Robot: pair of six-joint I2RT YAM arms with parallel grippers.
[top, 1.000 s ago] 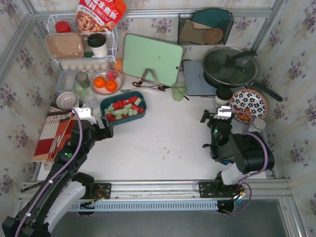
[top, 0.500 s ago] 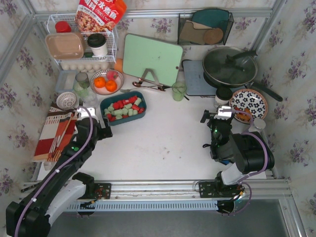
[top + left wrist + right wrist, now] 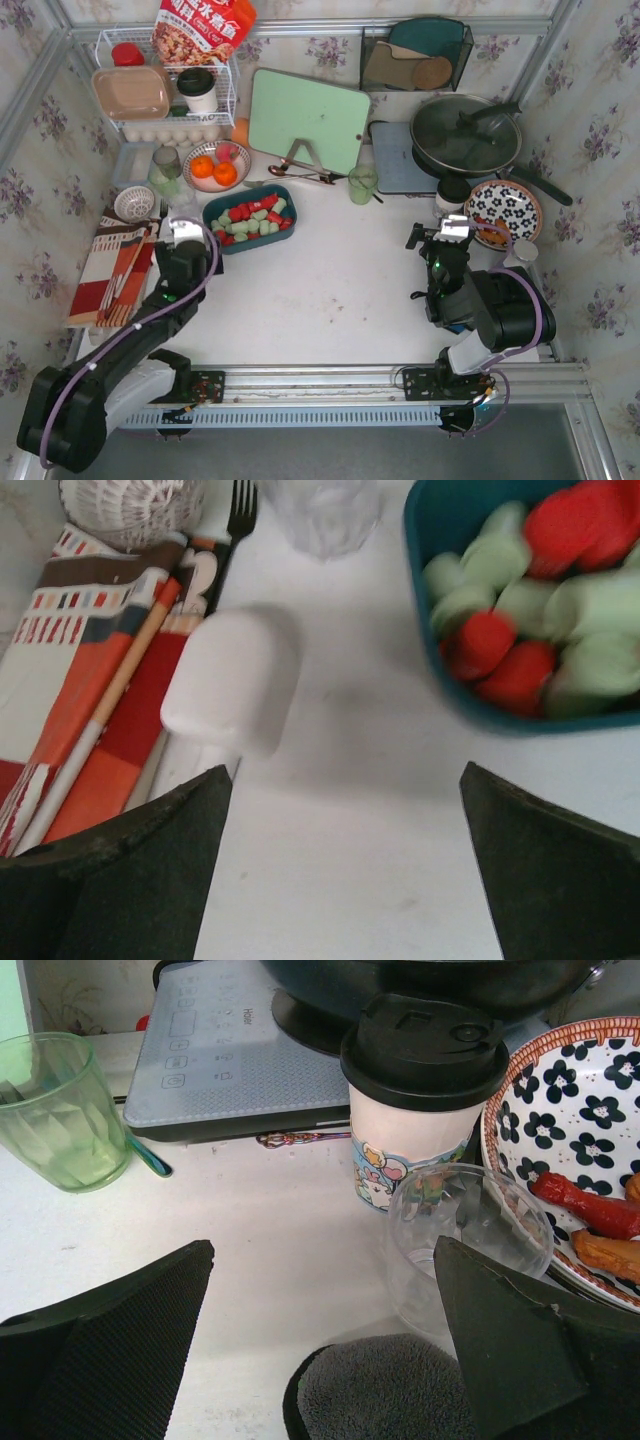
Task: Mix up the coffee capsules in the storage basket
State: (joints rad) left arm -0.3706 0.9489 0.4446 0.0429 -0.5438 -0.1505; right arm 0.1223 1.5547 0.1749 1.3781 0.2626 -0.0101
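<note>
The storage basket (image 3: 247, 245) is a dark teal tray left of the table's middle, filled with red and mint green coffee capsules (image 3: 252, 217). In the left wrist view its corner (image 3: 418, 550) shows at the upper right with several capsules (image 3: 520, 670) inside. My left gripper (image 3: 186, 243) is open and empty, low over the table just left of the basket; its jaws (image 3: 345, 770) frame bare tabletop. My right gripper (image 3: 440, 245) is open and empty at the right side, far from the basket; it also shows in the right wrist view (image 3: 322, 1245).
A white spatula (image 3: 230, 680), a striped cloth (image 3: 90, 680) and a clear glass (image 3: 320, 510) lie by the left gripper. A bowl of oranges (image 3: 215, 168) stands behind the basket. A lidded cup (image 3: 425, 1110), clear glass (image 3: 465, 1240), grey cloth (image 3: 385, 1390) and patterned plate (image 3: 503, 212) crowd the right gripper.
My left gripper has turned only slightly, still pointing mostly away beside the striped cloth. The right arm has not moved.
</note>
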